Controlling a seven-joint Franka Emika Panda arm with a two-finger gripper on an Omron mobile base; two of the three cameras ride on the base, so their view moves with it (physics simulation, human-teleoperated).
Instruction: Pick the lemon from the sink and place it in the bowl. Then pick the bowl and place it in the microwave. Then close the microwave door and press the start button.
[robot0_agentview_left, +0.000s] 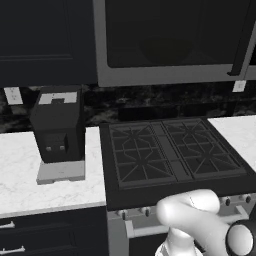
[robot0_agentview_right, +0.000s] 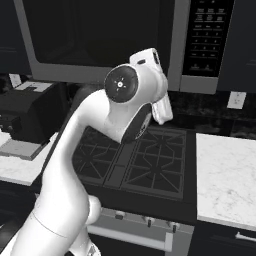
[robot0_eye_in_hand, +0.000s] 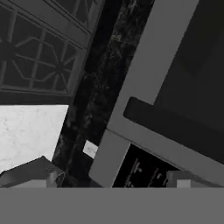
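Note:
The microwave hangs above the stove, and its door looks shut flat against the silver-grey frame. The slim dark handle runs along the door's edge beside the control panel. Behind the glass a dim rounded outline shows; I cannot tell whether it is the bowl. The lemon and the sink are out of view. My gripper is open and empty, its fingertips wide apart, and it points at the microwave's lower corner near the panel.
A black gas stove lies below the microwave. A black coffee machine stands on the white counter to the left. More white counter lies to the right, with a wall outlet above it.

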